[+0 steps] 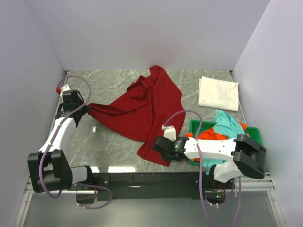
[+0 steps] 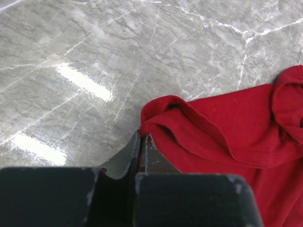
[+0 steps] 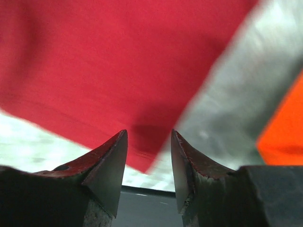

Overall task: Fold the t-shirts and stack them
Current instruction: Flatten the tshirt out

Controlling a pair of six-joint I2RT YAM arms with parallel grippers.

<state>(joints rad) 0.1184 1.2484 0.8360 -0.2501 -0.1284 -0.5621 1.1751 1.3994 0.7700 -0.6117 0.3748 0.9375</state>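
We note the white t-shirt (image 1: pixel 218 93) folded, well beyond the right pincer (image 3: pixel 149 135). The dark red t-shirt (image 1: pixel 142 106) lies crumpled: the left pincer (image 2: pixel 141 138) is clamped on its corner, while the right pincer gapes empty, hem just ahead. The orange t-shirt (image 1: pixel 209 135) and teal t-shirt (image 1: pixel 227 122) are heaped to the right of it in the green tray (image 1: pixel 195 125). Nothing stacked.

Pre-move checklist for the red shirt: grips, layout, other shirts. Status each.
1. Corner grip by left gripper on dark red shirt: ok, shut on the cloth.
2. Near-corner grip by right gripper: not ok, jaws apart with nothing between, cloth just ahead.
3. Dark red shirt spread flat: not ok, far part bunched.
4. The white shirt folded and apart from the red one: ok.
5. The orange shirt and teal shirt out of the green tray: not ok, both heaped in it.
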